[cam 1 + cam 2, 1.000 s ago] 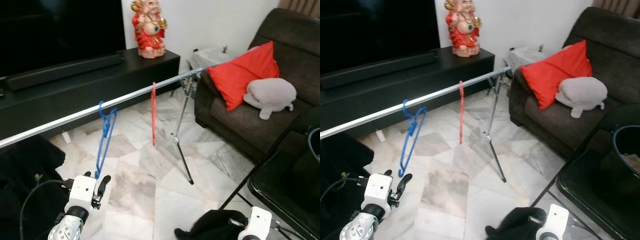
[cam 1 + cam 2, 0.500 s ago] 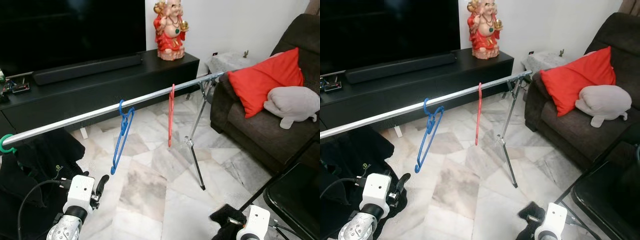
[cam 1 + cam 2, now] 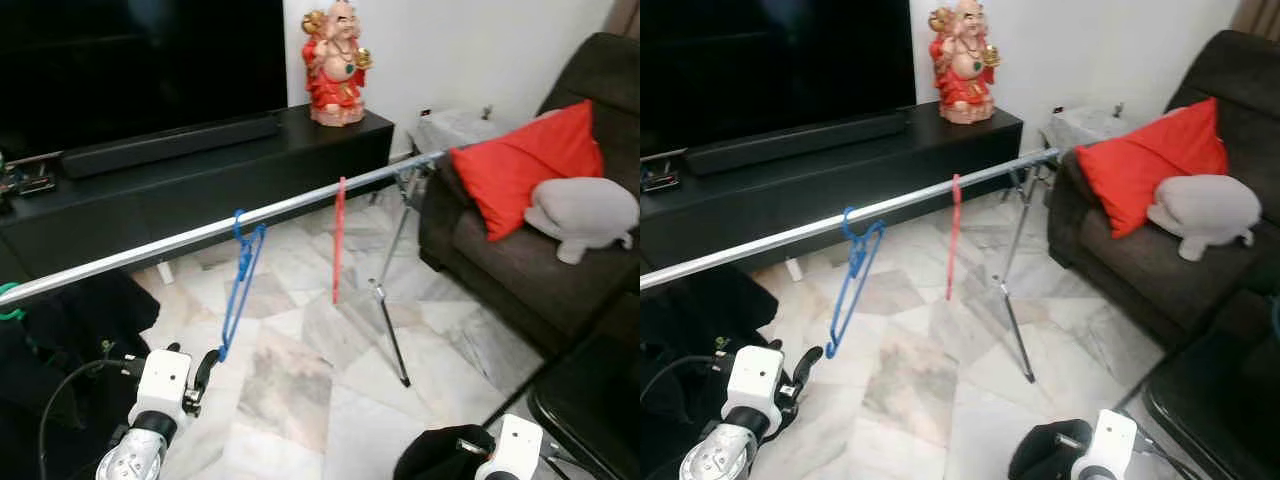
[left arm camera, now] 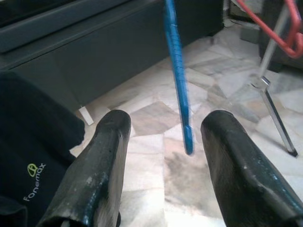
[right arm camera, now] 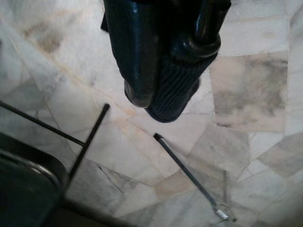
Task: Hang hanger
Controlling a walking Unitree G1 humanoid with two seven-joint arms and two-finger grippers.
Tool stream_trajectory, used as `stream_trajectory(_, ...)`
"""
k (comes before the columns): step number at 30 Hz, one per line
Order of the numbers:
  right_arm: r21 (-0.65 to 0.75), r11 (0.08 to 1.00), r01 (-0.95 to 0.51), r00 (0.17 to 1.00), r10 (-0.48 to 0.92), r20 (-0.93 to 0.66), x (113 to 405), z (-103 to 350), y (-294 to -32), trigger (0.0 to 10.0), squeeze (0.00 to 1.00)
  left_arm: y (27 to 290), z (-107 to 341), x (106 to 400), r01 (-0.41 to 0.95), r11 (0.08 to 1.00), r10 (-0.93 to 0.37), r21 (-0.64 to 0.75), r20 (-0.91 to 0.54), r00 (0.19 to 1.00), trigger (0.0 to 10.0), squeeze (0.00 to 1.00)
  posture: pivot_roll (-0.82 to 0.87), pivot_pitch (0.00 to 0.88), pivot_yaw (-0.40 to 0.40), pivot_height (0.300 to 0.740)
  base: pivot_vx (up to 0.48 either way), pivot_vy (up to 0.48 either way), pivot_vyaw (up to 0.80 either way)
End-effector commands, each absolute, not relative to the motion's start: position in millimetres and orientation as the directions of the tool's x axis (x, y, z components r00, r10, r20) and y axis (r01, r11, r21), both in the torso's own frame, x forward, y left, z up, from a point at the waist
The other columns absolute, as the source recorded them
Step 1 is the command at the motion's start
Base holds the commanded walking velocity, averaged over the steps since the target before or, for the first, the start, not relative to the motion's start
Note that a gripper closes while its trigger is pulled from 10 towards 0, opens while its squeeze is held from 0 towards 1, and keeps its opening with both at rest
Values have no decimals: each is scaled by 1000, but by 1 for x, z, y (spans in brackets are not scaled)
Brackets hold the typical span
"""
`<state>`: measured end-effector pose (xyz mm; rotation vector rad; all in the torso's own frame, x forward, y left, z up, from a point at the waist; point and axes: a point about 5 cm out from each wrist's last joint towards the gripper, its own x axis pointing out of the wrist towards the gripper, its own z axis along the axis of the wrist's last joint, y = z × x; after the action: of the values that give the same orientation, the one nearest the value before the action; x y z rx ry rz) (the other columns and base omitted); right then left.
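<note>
Camera swung slightly since before, thin blue plastic hanger [image 3: 238,282] on silver metal rail [image 3: 200,233] just beyond left gripper [image 4: 163,156], fingers wide apart, right gripper [image 5: 158,101] closed on dark cloth.

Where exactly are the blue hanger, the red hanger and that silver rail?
blue hanger [image 3: 240,272]: left eye view, on its upper arm below the hook.
red hanger [image 3: 338,240]: left eye view, mid-length of its body.
silver rail [image 3: 160,248]: left eye view, bare stretch left of the blue hanger.
</note>
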<state>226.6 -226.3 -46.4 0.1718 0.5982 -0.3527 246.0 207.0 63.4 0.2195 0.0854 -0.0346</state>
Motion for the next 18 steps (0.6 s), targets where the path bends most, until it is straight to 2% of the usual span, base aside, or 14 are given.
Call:
stream_trajectory(1,63,930,362,779,-264,-569,230,-44,-224,10000,0,208,66,246,44,976,-27,214,-84,996,10000,0,192,0,7,740,300,0,0)
stream_trajectory(18,76,928,365,765,-252,-593,227,-48,-222,10000,0,203,79,251,62,976,-57,208,-31,998,10000,0,203,0,2,740,321,0,-25)
